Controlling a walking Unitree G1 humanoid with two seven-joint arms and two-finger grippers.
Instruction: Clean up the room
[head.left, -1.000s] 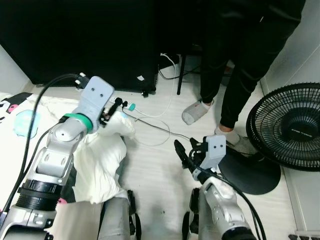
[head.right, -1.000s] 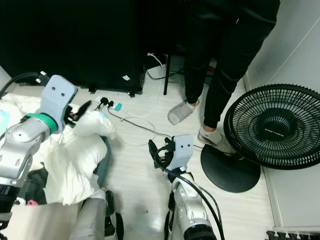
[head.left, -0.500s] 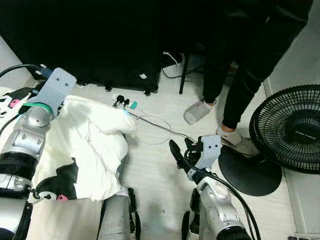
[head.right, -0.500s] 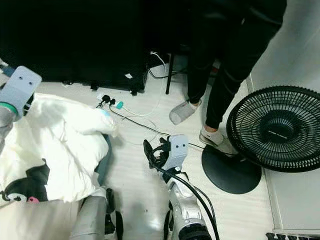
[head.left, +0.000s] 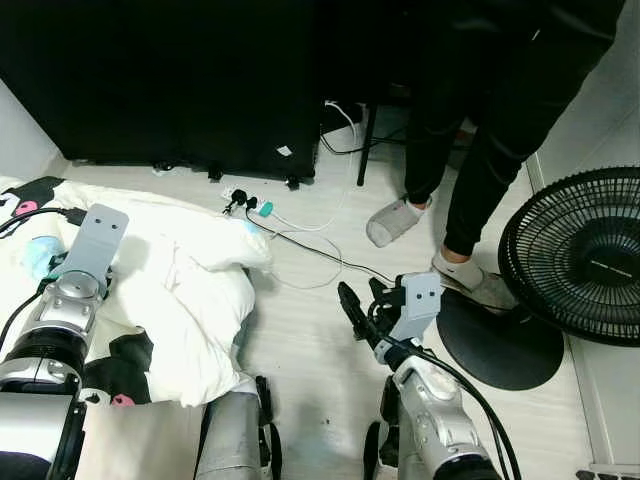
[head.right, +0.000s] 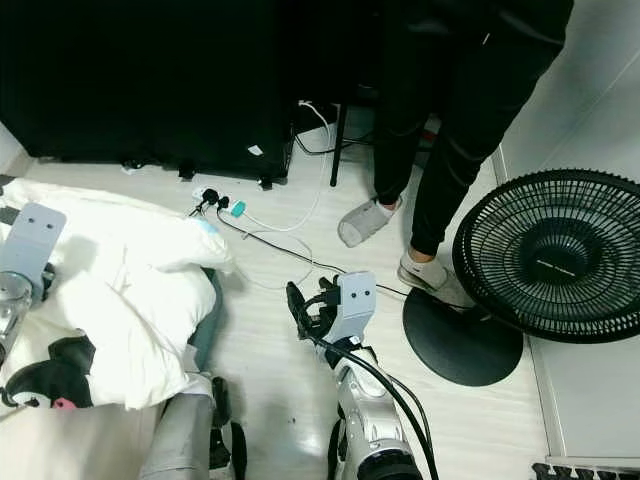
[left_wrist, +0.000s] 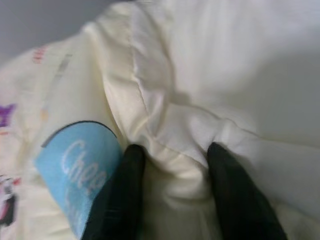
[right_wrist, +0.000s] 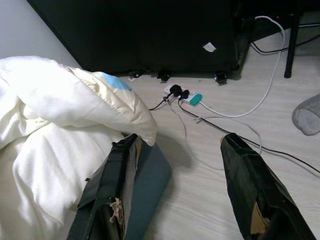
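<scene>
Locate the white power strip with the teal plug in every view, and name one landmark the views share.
Left eye view: power strip on the floor, upper middle, before the black cabinet.
Right eye view: upper left of centre, beside the cream duvet.
Right wrist view: between the two black fingers, farther off.
Left wrist view: not in it.
Shared landmark: the duvet's corner nearest the strip.

Readable text is scarce. A pale blue patch (left_wrist: 77, 185) printed on the cream quilt (left_wrist: 210, 85), just beside one black finger (left_wrist: 122, 200) of the left gripper, carries white letters "Che", cut off past that. Near the patch, faint reddish marks on the quilt are too blurred to read. The white sticker (right_wrist: 209, 47) on the black cabinet (right_wrist: 150, 30) shows no legible print.
</scene>
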